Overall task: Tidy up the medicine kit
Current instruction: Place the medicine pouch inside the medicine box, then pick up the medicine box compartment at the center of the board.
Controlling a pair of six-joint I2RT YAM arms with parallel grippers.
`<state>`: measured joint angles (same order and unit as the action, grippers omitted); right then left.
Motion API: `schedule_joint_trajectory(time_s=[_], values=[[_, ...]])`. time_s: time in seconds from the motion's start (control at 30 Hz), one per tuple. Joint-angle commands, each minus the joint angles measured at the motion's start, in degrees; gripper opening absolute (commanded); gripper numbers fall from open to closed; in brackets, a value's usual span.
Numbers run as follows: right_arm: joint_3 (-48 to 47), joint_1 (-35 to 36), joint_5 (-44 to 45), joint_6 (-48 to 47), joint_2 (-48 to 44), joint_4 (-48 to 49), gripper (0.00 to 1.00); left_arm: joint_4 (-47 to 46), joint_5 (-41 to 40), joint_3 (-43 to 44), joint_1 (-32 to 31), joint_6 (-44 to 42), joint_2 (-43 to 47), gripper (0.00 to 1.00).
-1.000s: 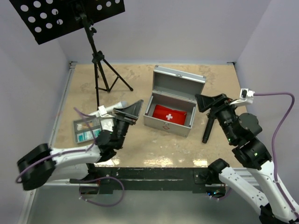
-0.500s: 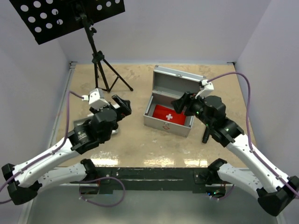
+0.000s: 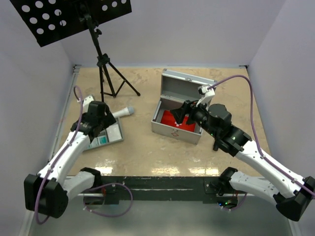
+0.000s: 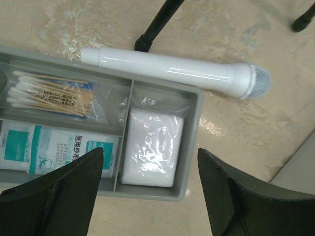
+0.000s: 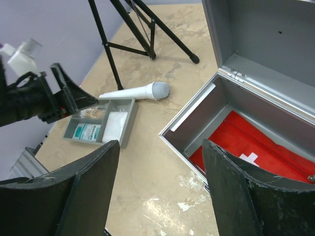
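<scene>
Left wrist view: we are hovering our left gripper (image 4: 150, 157), jaws spread and empty, over the grey divided tray (image 4: 193, 128). Cotton swabs (image 4: 49, 96) are lying beyond its left finger, and a white wrapped pad (image 4: 152, 145) between the fingers. Our right gripper (image 5: 161, 147), likewise spread and empty, is hanging beside the open metal case (image 5: 275, 44), with the red pouch (image 5: 241, 140) lying just beyond its right-hand finger.

Left tool (image 4: 147, 196) over the tray (image 4: 189, 142); right tool (image 5: 160, 196) at the open case (image 5: 211, 113).
Under the left tool the tray lies on the bench (image 4: 236, 128), with a pad pack (image 4: 151, 147) in the compartment between the fingers (image 4: 59, 196) and swabs (image 4: 49, 96) and a packet (image 4: 54, 150) in those to its left. A microphone (image 4: 172, 73) lies just beyond the tray's far rim, and a tripod foot (image 4: 157, 22) beyond that. Ahead-right of the right tool the pouch (image 5: 246, 147) lies in the case, with the lid (image 5: 266, 39) upright behind.
</scene>
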<state>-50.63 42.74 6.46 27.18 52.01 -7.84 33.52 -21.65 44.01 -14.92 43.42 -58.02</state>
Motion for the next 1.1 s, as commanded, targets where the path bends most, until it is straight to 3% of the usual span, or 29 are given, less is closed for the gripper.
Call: schedule_joint_trajectory(time_s=[0.0,0.1,0.43,0.87,1.07], values=[[-0.3,0.1,0.0,-2.9,-0.5,4.6,0.73,-3.4,8.3,2.7,3.2,-6.4,-5.8,0.72],[-0.1,0.1,-0.6,-3.6,-0.6,5.2,0.74,-3.5,8.6,4.1,3.2,-7.5,-9.4,0.61],[2.5,0.1,-2.5,-3.1,-1.9,7.3,0.74,-4.6,2.8,4.4,3.7,-7.8,-15.7,0.58],[3.1,0.1,-2.0,-2.7,-2.4,6.8,0.75,-9.4,3.5,4.2,6.8,-10.2,-22.0,0.50],[3.0,0.1,-2.0,-2.6,-1.8,6.4,0.75,-11.4,3.5,2.1,7.4,-11.6,-23.3,0.38]])
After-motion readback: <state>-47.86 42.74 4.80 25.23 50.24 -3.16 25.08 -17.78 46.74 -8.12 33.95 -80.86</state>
